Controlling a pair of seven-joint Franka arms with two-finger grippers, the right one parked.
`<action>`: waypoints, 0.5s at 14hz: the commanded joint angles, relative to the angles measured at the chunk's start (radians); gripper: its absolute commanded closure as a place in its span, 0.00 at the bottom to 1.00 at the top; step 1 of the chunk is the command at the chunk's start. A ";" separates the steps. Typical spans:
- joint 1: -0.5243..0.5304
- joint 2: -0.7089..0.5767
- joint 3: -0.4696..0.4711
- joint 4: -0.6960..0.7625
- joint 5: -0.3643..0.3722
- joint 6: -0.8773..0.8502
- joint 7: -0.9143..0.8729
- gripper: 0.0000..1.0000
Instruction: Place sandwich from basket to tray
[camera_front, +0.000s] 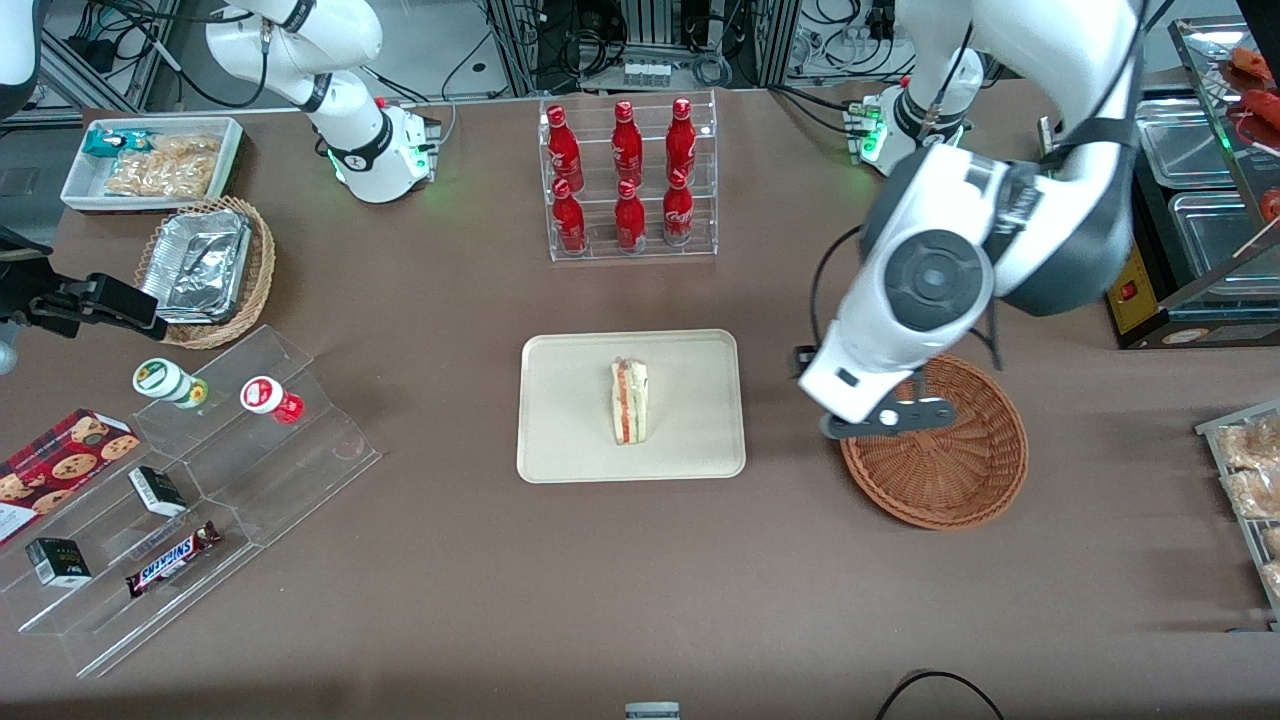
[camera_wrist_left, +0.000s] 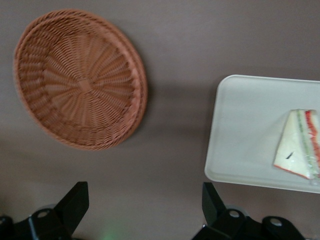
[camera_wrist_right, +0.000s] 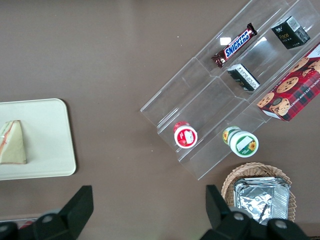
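Note:
The sandwich (camera_front: 629, 402) (camera_wrist_left: 298, 144) (camera_wrist_right: 12, 143), a pale bread wedge with red and green layers, lies on the cream tray (camera_front: 570, 430) (camera_wrist_left: 245, 130) (camera_wrist_right: 47, 145) in the middle of the table. The reddish-brown wicker basket (camera_front: 945, 470) (camera_wrist_left: 80, 80) sits beside the tray toward the working arm's end, with nothing in it. My gripper (camera_wrist_left: 145, 202) hangs above the bare table between basket and tray, partly over the basket's rim, its black fingers (camera_wrist_left: 75, 202) spread wide and open, holding nothing. In the front view the arm's wrist hides the fingertips.
A clear rack of red bottles (camera_front: 628, 180) stands farther from the front camera than the tray. Toward the parked arm's end are a clear stepped stand with snacks (camera_front: 190, 500), a tan basket with foil containers (camera_front: 205, 268) and a white bin of snacks (camera_front: 150, 162).

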 joint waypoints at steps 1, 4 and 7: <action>0.074 -0.074 -0.008 -0.052 -0.011 -0.034 0.065 0.00; 0.147 -0.172 -0.008 -0.151 -0.024 -0.045 0.236 0.00; 0.219 -0.266 -0.008 -0.239 -0.025 -0.045 0.341 0.00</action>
